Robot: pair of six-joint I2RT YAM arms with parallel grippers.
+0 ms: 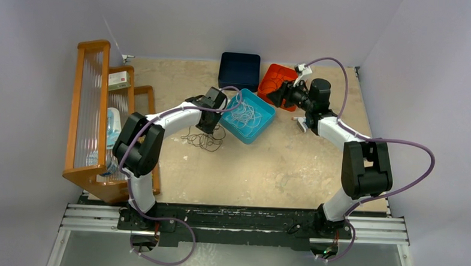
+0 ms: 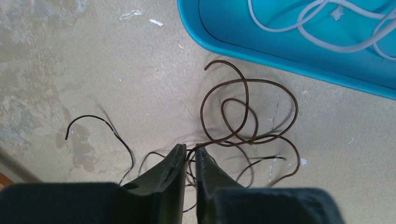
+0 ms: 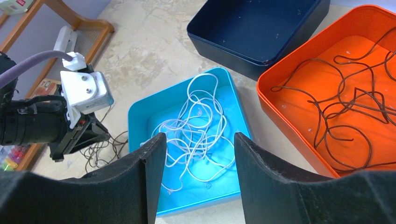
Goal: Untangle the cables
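Dark cables (image 2: 246, 100), likely light and springy, are threading your barely parted left jaws: pinch one strand; right jaws are gaping empty.

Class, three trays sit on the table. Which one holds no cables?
The dark navy tray at the far edge: it is empty, whereas the teal tray holds white cables and the orange tray holds dark brown cables.

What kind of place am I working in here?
Probably a lab robot cell: plain walls box in a worn tabletop; left arm and right arm mount on an aluminium rail.
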